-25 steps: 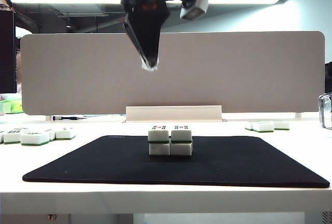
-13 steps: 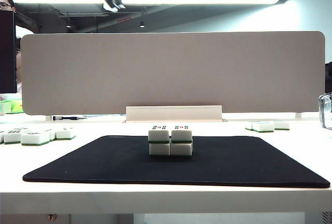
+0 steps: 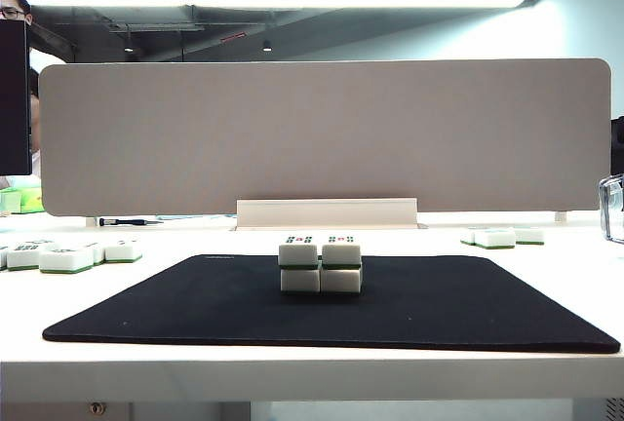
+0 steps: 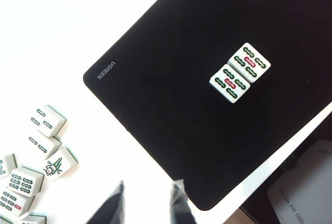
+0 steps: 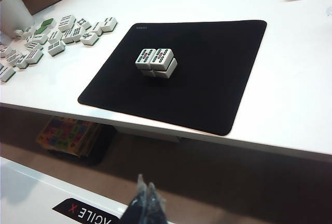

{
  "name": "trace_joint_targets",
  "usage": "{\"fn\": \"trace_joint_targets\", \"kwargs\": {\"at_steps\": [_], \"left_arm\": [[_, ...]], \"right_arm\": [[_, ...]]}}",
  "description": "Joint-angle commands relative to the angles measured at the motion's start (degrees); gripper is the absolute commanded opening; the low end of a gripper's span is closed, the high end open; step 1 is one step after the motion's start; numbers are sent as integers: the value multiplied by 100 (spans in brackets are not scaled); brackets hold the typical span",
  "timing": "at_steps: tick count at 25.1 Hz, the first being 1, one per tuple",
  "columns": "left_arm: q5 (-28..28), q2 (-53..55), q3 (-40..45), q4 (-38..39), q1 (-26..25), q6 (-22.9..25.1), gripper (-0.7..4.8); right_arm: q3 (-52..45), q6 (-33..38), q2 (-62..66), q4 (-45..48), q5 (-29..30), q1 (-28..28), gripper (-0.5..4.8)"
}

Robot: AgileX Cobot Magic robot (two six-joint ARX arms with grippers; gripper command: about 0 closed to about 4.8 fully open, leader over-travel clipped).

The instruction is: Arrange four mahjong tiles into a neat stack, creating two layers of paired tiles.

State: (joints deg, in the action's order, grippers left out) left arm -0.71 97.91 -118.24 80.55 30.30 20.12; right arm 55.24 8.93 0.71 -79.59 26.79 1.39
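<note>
The stack (image 3: 320,266) sits near the middle of the black mat (image 3: 195,309), two tiles wide and two high, edges lined up and thin green bands showing between layers (looks finished to me). The four mahjong tiles (image 5: 155,61) touch each other, faces up on top. Loose tiles (image 5: 62,35) lie off the mat's edge, well apart, so nothing crowds the stack. The left gripper (image 4: 147,207) hangs high above the mat's corner, holding nothing; its fingers don't look pressed together, and I judge it slightly open. The right gripper (image 5: 147,195) is pinched together, empty, off the mat beyond the table's front edge.
</note>
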Motion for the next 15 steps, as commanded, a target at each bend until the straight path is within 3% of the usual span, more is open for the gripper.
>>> {"fn": "trace_joint_targets", "kwargs": {"at_steps": [1, 6, 9, 12, 15], "left_arm": [[236, -37, -13, -48, 0, 72, 108], [479, -37, -4, -94, 0, 136, 108], [481, -127, 116, -562, -4, 149, 108], [608, -435, 535, -1467, -48, 127, 108], [597, -1180, 1751, -3272, -273, -391, 108]], "right_arm": [[17, -17, -66, 55, 13, -2, -1], [17, -17, -66, 55, 13, -2, -1], [17, -17, -66, 55, 13, -2, -1], [17, -17, -68, 55, 13, 0, -1], [17, -17, -68, 55, 13, 0, -1]]}}
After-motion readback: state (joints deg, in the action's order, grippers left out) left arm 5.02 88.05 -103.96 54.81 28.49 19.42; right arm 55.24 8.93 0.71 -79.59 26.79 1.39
